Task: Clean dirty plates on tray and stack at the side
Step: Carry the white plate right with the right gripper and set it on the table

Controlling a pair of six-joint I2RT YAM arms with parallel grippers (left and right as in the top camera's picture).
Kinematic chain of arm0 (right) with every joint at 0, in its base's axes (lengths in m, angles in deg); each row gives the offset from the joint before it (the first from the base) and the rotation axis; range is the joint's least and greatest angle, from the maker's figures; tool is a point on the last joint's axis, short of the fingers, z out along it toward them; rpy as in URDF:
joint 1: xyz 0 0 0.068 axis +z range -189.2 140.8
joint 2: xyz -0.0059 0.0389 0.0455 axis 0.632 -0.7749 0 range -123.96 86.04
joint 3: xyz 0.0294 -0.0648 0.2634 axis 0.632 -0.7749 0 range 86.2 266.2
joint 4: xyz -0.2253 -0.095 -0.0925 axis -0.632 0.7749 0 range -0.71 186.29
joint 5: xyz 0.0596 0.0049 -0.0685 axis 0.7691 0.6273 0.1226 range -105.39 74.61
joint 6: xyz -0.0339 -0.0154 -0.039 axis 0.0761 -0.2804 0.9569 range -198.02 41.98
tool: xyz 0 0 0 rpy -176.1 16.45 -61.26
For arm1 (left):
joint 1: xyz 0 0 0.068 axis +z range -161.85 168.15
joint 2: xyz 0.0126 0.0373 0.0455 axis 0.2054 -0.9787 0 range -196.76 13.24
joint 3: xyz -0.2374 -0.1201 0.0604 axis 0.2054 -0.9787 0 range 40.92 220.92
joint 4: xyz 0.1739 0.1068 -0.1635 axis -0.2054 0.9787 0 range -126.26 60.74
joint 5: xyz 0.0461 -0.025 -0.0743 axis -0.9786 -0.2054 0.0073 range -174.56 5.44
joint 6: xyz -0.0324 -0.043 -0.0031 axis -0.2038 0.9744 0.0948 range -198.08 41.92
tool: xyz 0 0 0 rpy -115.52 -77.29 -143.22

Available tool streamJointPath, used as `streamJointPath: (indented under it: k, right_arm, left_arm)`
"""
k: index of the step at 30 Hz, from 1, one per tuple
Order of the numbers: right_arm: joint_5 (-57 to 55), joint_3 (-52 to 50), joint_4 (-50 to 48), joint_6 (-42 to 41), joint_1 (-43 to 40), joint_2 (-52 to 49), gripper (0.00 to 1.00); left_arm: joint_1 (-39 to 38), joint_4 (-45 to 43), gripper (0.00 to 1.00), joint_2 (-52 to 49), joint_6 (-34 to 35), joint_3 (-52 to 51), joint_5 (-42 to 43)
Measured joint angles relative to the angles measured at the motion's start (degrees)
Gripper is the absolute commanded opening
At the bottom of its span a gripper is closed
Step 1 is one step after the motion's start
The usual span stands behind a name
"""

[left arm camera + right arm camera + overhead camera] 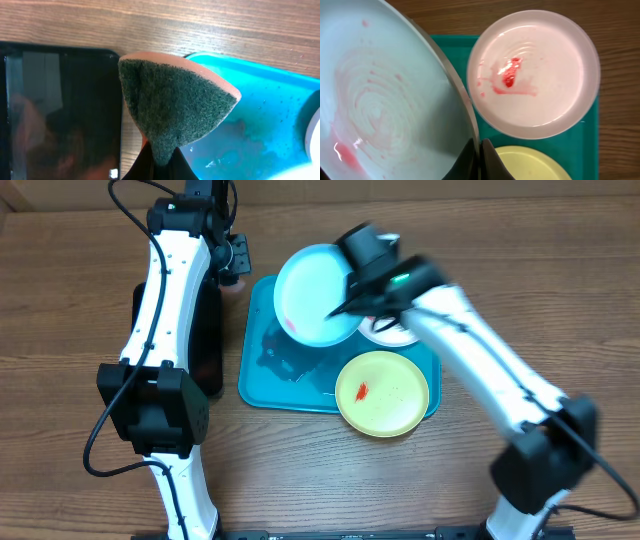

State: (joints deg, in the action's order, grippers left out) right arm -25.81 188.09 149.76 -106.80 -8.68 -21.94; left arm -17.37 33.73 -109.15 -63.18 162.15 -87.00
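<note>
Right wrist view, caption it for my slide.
Right gripper grips the smeared pale blue plate by its rim above the tray, beside the red-smeared white plate.

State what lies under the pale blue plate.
The turquoise tray shows beside the blue plate, held by the right gripper. The tray surface directly beneath is covered, so unseen.

no readable text, labels, brands, numbers, signs
</note>
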Motion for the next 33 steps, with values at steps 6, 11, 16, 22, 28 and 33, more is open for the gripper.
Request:
streamJointPath:
  k: [6, 11, 16, 22, 28, 33]
  right_arm:
    - [16.8, 0.0, 4.3, 4.4, -15.2, 6.4, 0.04]
    - [19.0, 0.0, 8.7, 5.6, -26.2, 6.6, 0.04]
    - [17.5, -2.4, 7.4, 5.9, -35.0, 6.6, 0.04]
    - [16.4, -11.3, 2.4, 4.9, -42.9, 6.6, 0.04]
    - [16.2, -21.6, -4.9, 3.9, -48.5, 6.6, 0.04]
    - [16.2, -29.1, -10.1, 3.4, -50.2, 6.6, 0.04]
  left_arm:
    - [-0.1, 0.0, 0.04, 0.0, 0.0, -0.9, 0.0]
    - [-1.0, 0.0, 0.04, 0.0, 0.0, -0.9, 0.0]
    - [-2.4, -0.2, 0.04, 0.0, 0.0, -0.9, 0.0]
    - [-3.3, -0.9, 0.04, 0.0, 0.0, -0.9, 0.0]
    - [-3.4, -1.0, 0.04, 0.0, 0.0, -0.9, 0.0]
    - [-3.4, -1.0, 0.04, 0.0, 0.0, -0.9, 0.0]
